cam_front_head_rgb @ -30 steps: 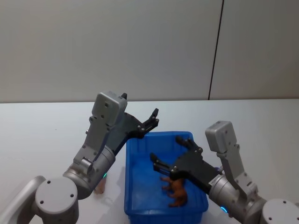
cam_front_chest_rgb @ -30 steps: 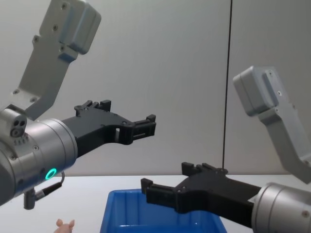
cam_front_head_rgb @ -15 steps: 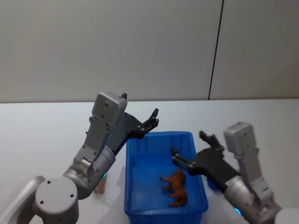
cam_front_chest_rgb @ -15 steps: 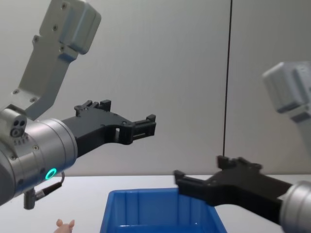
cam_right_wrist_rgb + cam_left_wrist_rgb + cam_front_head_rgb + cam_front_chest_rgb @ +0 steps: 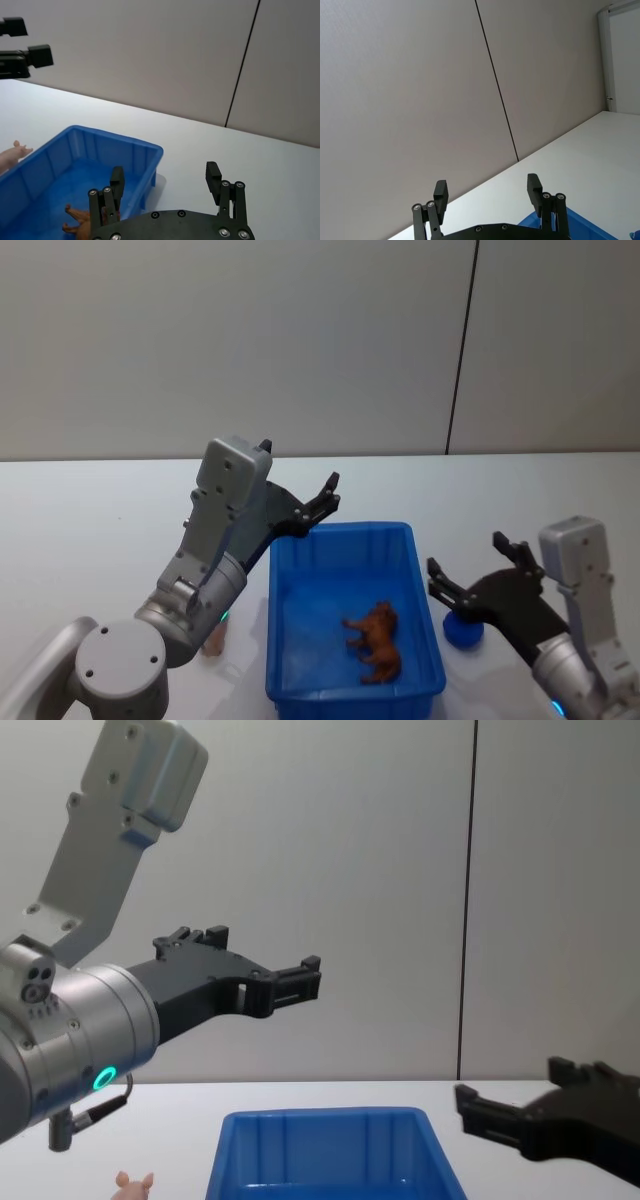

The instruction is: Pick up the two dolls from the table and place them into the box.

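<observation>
The shaggy reddish-brown doll (image 5: 376, 640) lies inside the blue box (image 5: 283, 640), also seen past my right gripper's fingers as the brown doll (image 5: 80, 227) on the box (image 5: 75, 160) floor. The pale pink doll (image 5: 213, 640) stands on the white table (image 5: 90, 540) left of the box, partly hidden by my left arm; the pink doll (image 5: 131, 1184) also peeks up beside the box (image 5: 320, 1145). My left gripper (image 5: 325, 495) hangs open, high over the box's far left corner. My right gripper (image 5: 470, 575) is open and empty, to the right of the box.
A small round blue object (image 5: 463, 631) sits on the table just right of the box, under my right gripper. A grey wall with a dark vertical seam (image 5: 460, 360) stands behind the table. Bare tabletop lies to the far left and far right.
My right gripper has drawn back out of the box to the right, empty. The brown doll stays lying in the box. My left arm has not moved.
</observation>
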Controlling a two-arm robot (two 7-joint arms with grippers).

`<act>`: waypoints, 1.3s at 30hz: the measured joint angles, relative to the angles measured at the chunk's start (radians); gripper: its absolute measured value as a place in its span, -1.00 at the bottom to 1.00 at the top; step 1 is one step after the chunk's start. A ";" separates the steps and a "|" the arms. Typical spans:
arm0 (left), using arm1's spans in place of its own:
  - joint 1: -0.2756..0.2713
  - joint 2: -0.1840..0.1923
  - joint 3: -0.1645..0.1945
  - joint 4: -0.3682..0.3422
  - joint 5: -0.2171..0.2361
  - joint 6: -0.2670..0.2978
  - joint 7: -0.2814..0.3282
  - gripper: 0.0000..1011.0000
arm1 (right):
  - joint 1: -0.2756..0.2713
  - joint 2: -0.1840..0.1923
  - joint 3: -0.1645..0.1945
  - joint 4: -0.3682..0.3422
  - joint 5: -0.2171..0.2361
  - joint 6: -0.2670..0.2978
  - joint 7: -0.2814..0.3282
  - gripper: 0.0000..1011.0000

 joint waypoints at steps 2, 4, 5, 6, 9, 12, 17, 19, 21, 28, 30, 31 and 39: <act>0.000 0.000 0.000 0.000 0.000 0.000 0.000 0.98 | -0.006 0.006 0.005 0.000 0.008 0.002 -0.005 0.98; 0.000 0.000 0.000 0.000 0.000 0.000 0.000 0.98 | -0.009 0.009 0.008 0.003 0.013 0.002 -0.005 0.98; 0.000 0.000 0.000 0.000 0.000 0.000 0.000 0.98 | -0.011 0.012 0.010 0.007 0.018 0.003 -0.005 0.98; 0.000 0.000 0.000 0.000 0.000 0.000 0.000 0.98 | -0.011 0.012 0.010 0.007 0.018 0.003 -0.005 0.98; 0.000 0.000 0.000 0.000 0.000 0.000 0.000 0.98 | -0.012 0.017 0.015 0.028 0.030 0.002 0.005 0.98; 0.000 0.000 0.000 0.000 0.000 0.000 0.000 0.98 | -0.012 0.018 0.017 0.043 0.037 -0.001 0.013 0.98; 0.000 0.000 0.000 0.000 0.000 0.000 0.000 0.98 | -0.008 0.018 0.020 0.080 0.046 -0.009 0.026 0.98; 0.000 0.000 0.000 0.000 0.000 0.000 0.000 0.98 | -0.006 0.017 0.021 0.095 0.048 -0.013 0.029 0.98; 0.000 0.000 0.000 0.000 0.000 0.000 0.000 0.98 | -0.003 0.017 0.022 0.110 0.050 -0.018 0.030 0.98; 0.000 0.000 0.000 0.000 0.000 0.000 0.000 0.98 | 0.006 0.013 0.027 0.148 0.055 -0.035 0.030 0.98; 0.000 0.000 0.000 0.000 0.000 0.000 0.000 0.98 | 0.012 0.011 0.028 0.164 0.057 -0.044 0.030 0.98; 0.000 0.000 0.000 0.000 0.000 0.000 0.000 0.98 | 0.013 0.010 0.028 0.168 0.058 -0.048 0.031 0.98; 0.000 0.000 0.000 0.000 0.000 0.000 0.000 0.98 | 0.045 -0.004 0.029 0.238 0.061 -0.086 0.054 0.98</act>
